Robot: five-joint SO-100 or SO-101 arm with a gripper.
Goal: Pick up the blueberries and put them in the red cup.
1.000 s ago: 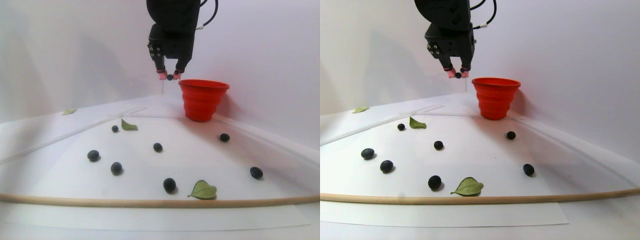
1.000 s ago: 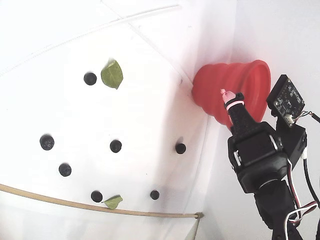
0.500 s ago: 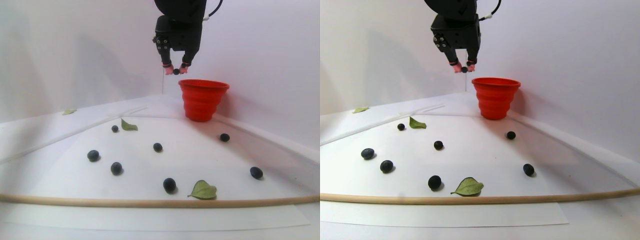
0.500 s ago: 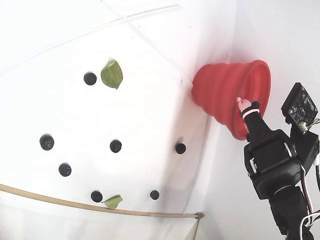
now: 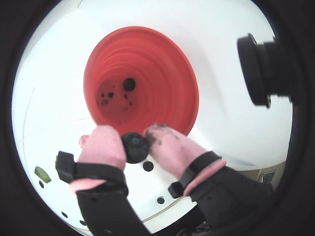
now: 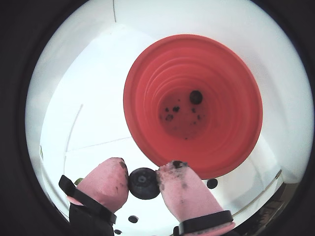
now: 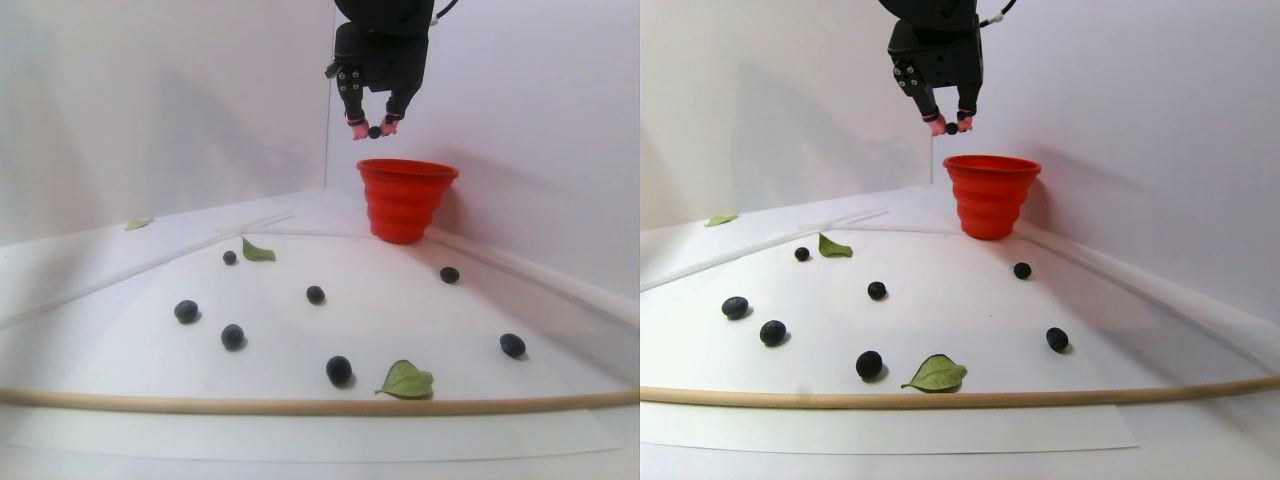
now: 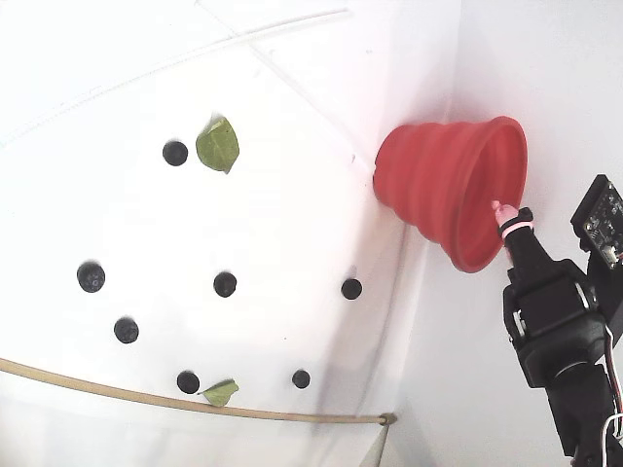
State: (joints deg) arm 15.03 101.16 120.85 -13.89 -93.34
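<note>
My gripper (image 6: 143, 183), clamped on one blueberry (image 6: 143, 183), hangs above the red cup (image 6: 236, 147) near its rim; I should centre over the opening before releasing.

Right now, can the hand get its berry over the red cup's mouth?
Probably yes. The hand holds a blueberry above the red cup, near its rim, and nothing stands between them.

Red cup (image 6: 147, 83) mouth open below; walls close behind.

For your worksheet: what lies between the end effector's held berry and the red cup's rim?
Nothing: in the stereo pair view, bare air separates the blueberry in the end effector from the red cup.
</note>
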